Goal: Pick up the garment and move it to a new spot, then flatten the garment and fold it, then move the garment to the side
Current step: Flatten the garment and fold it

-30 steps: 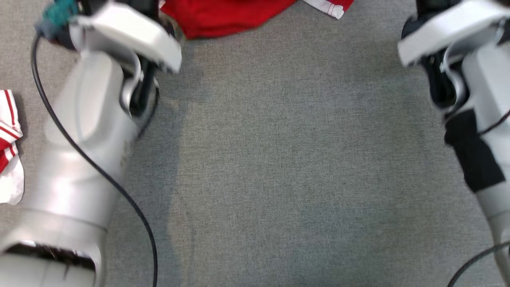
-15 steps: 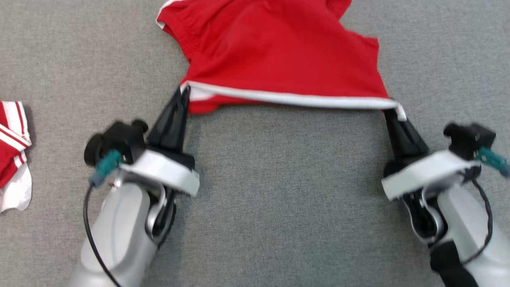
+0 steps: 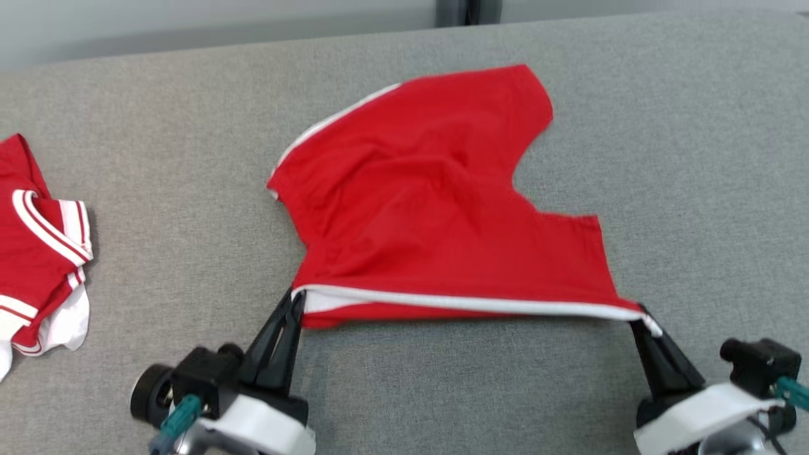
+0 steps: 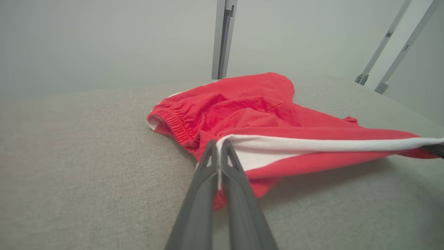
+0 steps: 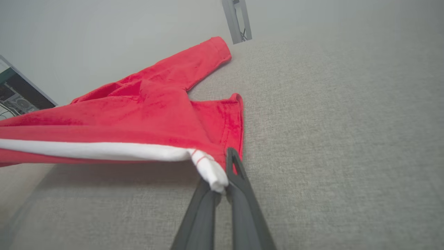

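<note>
The red white-trimmed cloth garment [image 3: 417, 208] rests on the grey woven surface [image 3: 663, 158], tapering toward the grey metal post [image 3: 468, 9]. The left gripper [image 3: 296, 298] and right gripper [image 3: 639, 314] clench the corners of its long crosswise white edge, farthest from that post, with a pale wall [image 3: 189, 25] behind it.

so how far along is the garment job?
Done: pickup, red garment is gripped. In hand: left pincer and right pincer each clamp a white-trimmed corner, near hem lifted and taut, far part lying on the grey surface. Left: flattening, folding, moving aside; wrinkles show, no fold made.
</note>
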